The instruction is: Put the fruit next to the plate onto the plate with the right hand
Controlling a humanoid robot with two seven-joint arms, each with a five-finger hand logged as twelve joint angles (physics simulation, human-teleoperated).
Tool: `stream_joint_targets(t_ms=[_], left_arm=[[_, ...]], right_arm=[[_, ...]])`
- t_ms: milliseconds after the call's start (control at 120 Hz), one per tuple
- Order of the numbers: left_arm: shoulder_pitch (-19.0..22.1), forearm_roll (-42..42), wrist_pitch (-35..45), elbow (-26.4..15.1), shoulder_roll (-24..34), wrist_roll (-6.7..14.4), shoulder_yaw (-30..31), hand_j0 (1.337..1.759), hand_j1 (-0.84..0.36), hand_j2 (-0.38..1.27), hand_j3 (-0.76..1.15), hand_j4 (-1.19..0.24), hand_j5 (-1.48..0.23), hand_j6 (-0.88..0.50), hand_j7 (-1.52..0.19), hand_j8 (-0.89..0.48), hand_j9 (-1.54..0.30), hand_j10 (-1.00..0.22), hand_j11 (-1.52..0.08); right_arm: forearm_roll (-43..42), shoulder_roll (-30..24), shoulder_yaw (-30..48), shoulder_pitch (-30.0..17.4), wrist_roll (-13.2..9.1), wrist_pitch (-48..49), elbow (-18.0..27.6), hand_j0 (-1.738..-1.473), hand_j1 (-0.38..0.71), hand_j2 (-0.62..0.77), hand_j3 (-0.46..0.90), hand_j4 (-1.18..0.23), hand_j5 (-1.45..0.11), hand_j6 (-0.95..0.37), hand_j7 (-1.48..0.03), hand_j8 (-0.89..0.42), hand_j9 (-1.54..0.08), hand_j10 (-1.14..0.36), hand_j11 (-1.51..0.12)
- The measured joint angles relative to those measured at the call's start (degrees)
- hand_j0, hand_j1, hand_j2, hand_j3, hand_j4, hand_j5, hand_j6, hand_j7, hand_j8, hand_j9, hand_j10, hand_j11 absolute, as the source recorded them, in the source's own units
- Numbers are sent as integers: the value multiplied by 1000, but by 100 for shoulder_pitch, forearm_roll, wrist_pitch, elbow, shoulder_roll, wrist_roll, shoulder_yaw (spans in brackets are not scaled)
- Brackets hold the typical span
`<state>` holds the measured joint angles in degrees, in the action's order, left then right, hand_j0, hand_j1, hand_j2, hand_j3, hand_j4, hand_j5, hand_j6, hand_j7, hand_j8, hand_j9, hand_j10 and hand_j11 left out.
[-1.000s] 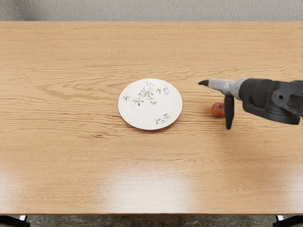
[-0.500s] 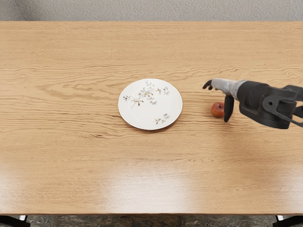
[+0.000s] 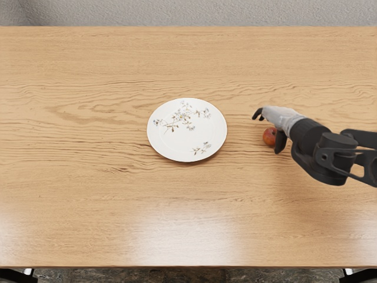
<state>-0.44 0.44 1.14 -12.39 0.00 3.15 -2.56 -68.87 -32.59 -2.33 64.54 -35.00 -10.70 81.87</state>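
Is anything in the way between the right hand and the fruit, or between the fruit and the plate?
Nothing visible. The right hand hovers right at the fruit with open fingers and nothing between them. Only bare table separates the fruit from the plate, which holds nothing.

Open desk runs from the fruit to the plate, a free lane for my right hand. My fingers crowd the fruit's right and far sides; its left side is free.
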Motion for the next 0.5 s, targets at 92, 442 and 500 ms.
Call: stream_joint_targets(t_ms=[92, 442, 500], left_arm=[[0, 0, 0, 0, 0, 0, 0, 1658, 349, 0, 0, 0, 0, 0, 0, 0, 0, 0, 0], [0, 0, 0, 0, 0, 1, 0, 1658, 349, 0, 0, 0, 0, 0, 0, 0, 0, 0, 0], [0, 0, 1, 0, 0, 1, 0, 1658, 349, 0, 0, 0, 0, 0, 0, 0, 0, 0, 0]], right_arm=[[-20, 54, -13, -77, 0, -53, -88, -1658, -2, -55, 0, -295, -379, -297, -379, -296, -379, -294, -379], [-30, 59, -4, -195, 0, -104, -157, -1658, 71, -67, 0, -355, -458, -357, -457, -356, -458, -355, -458], [-29, 45, 7, -204, 0, -106, -159, -1658, 103, -72, 0, -382, -493, -383, -492, -382, -493, -381, -493]])
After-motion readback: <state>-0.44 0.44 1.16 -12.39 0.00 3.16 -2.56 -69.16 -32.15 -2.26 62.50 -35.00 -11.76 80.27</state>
